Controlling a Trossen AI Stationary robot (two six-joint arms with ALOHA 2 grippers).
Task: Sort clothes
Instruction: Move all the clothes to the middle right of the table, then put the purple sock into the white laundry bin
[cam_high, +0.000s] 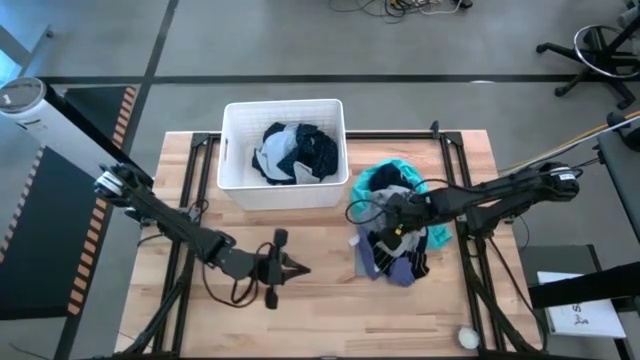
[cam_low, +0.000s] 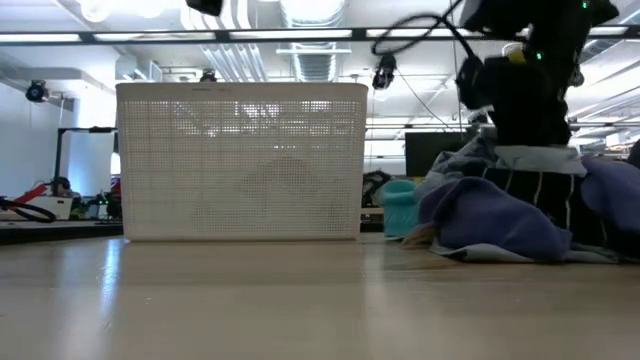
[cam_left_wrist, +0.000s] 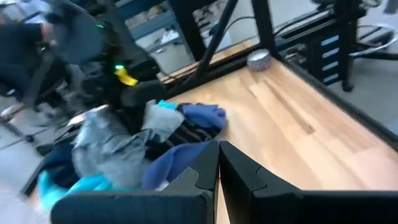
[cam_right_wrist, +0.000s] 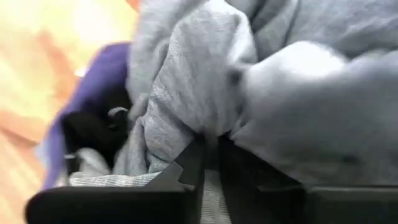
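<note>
The right gripper (cam_right_wrist: 208, 163), fingers nearly together, pinches grey cloth (cam_right_wrist: 205, 81) atop the clothes pile (cam_high: 395, 225) beside the white bin (cam_high: 232, 150), the left gripper (cam_high: 297, 267) clenched empty nearby; tangled neighbours may lift too.

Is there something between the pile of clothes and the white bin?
Nothing visible. Bare table lies between the clothes pile and the white bin. The right pincer is down in the pile's grey fabric.
</note>
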